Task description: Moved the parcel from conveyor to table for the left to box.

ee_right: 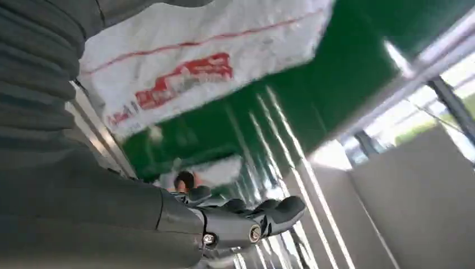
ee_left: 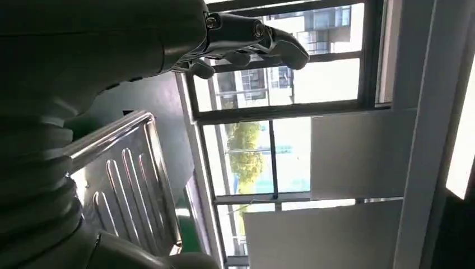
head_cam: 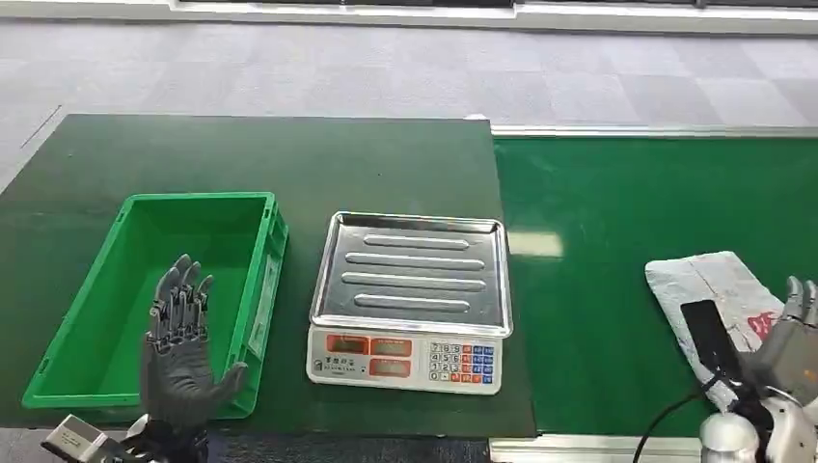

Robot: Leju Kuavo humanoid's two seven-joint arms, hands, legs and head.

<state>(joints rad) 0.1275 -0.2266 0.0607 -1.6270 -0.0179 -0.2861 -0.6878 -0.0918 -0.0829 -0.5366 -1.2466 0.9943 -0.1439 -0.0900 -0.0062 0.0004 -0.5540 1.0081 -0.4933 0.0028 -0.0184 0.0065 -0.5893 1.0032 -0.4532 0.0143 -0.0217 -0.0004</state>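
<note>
Left hand [head_cam: 180, 340] stands upright at the near edge of the dark green table [head_cam: 289, 154], palm turned toward the windows, fingers straight and slightly spread, holding nothing. In the left wrist view the same hand [ee_left: 246, 42] shows its dark fingers extended against bright windows, with nothing between them. Directly behind this hand, and partly hidden by it, sits the green plastic box [head_cam: 246, 207], open at the top. Just to the right of the hand and the box stands the weighing scale [head_cam: 410, 362], its ribbed steel pan [head_cam: 415, 270] on top and its keypad and displays facing the near edge; the pan [ee_left: 131, 185] also appears close beside the hand in the left wrist view.

Further right, past the table's edge, runs the brighter green conveyor [head_cam: 617, 222]. On it, near its front rail, lies the parcel [head_cam: 709, 289], a white plastic mailing bag with red print. Right hand [head_cam: 791, 333] sits at the parcel's right near corner, fingers extended and close to it; whether they touch it I cannot tell. In the right wrist view this hand [ee_right: 252, 216] has its fingers stretched out with nothing in them, and the parcel [ee_right: 196, 61] lies just beside it on the green belt.
</note>
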